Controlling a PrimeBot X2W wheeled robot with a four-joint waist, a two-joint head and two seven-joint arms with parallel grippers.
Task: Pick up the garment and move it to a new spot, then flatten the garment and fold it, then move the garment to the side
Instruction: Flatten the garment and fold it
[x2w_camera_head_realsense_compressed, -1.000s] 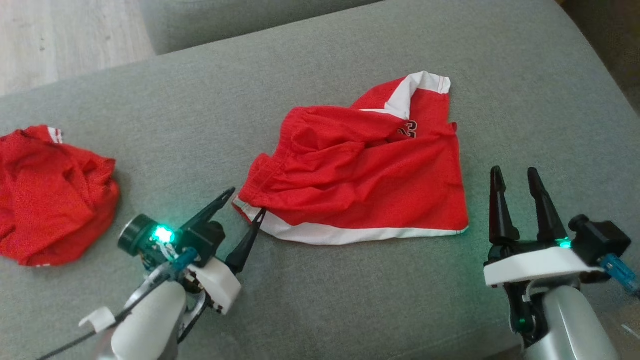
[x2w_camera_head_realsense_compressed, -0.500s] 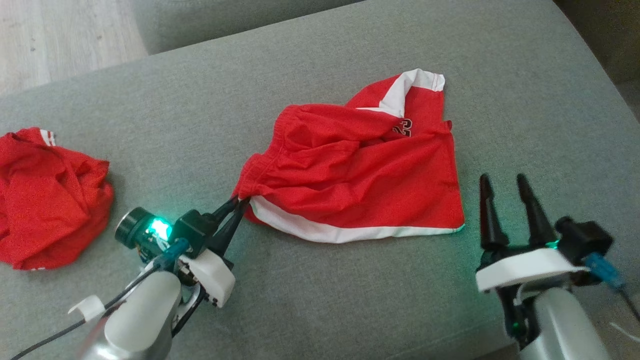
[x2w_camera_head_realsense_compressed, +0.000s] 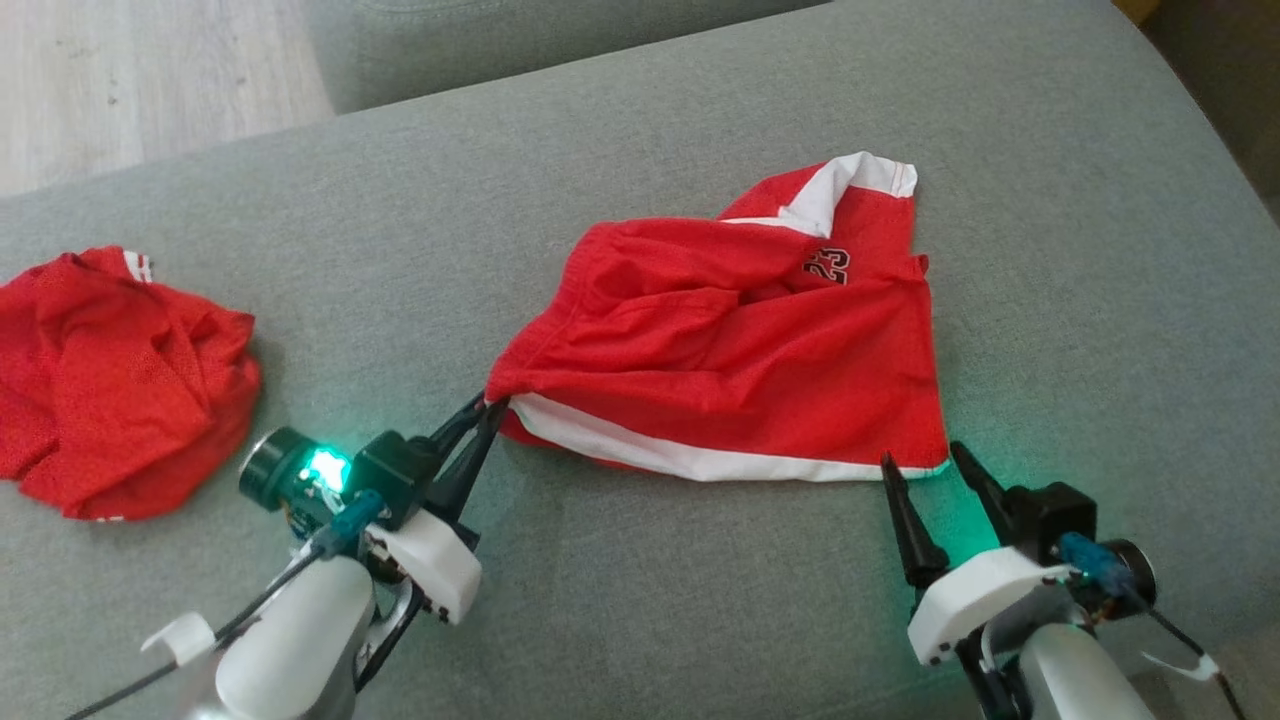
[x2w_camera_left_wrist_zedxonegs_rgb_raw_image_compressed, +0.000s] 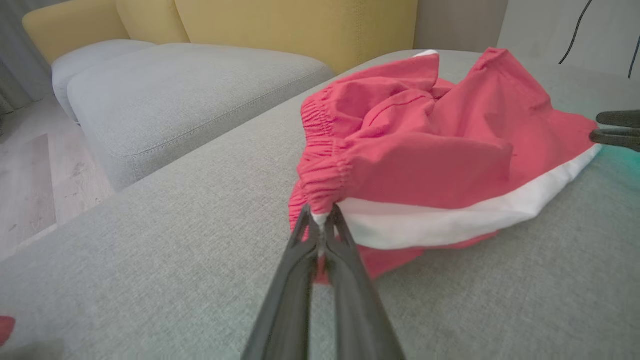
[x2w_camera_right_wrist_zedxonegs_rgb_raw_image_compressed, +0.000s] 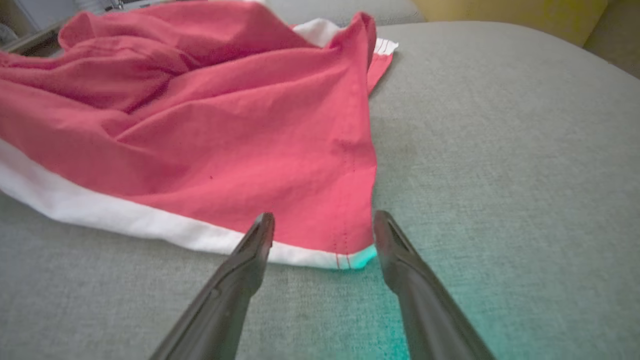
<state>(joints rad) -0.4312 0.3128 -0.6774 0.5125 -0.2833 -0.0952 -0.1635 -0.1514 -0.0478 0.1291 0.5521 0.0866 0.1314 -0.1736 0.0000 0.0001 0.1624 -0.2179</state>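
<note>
Your left gripper (x2w_camera_head_realsense_compressed: 490, 407) is clamped on the waistband corner of the crumpled red, white-trimmed shorts (x2w_camera_head_realsense_compressed: 740, 350) — your right gripper (x2w_camera_head_realsense_compressed: 920, 453) stands spread wide, fingertips flanking the hem corner.

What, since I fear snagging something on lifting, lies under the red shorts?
Grey sofa cushion shows around every edge of the red shorts, so they rest on it. Whatever lies beneath the cloth is covered.
</note>
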